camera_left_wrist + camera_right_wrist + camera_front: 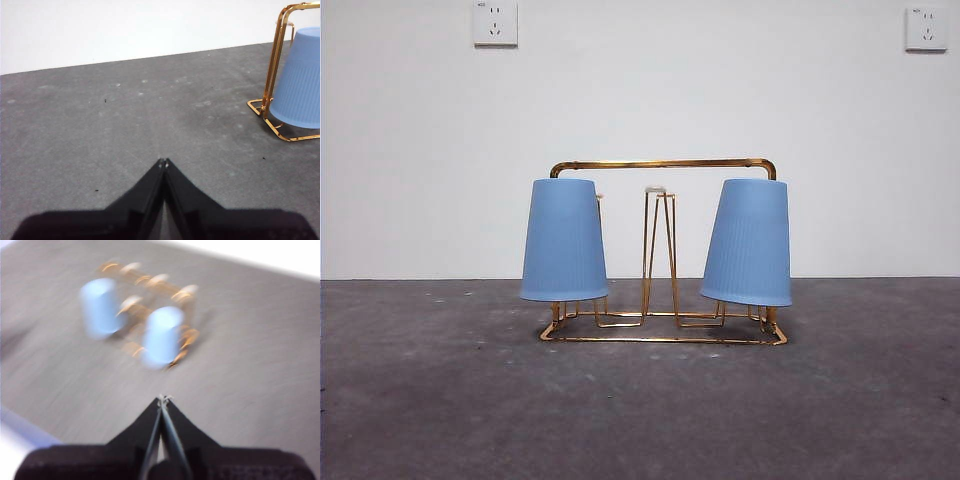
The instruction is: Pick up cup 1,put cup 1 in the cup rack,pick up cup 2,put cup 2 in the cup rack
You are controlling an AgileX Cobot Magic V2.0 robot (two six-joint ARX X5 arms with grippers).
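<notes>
The gold wire cup rack (pixel 663 338) stands mid-table with two blue ribbed cups upside down on its prongs. One cup (pixel 563 240) sits on the rack's left side, the other cup (pixel 749 243) on the right, tilted a little. No arm shows in the front view. My left gripper (pixel 163 162) is shut and holds nothing, low over the bare table, with one cup (pixel 301 80) and the rack's end (pixel 276 60) off to its side. My right gripper (pixel 164 399) is shut and holds nothing; its blurred view looks down on the rack (pixel 150 282) and both cups (pixel 99 307) (pixel 162 336).
The table is dark grey (pixel 440 400). A white wall with two sockets (pixel 495 22) (pixel 926 28) stands behind it. A pale table edge (pixel 20 432) shows in the right wrist view.
</notes>
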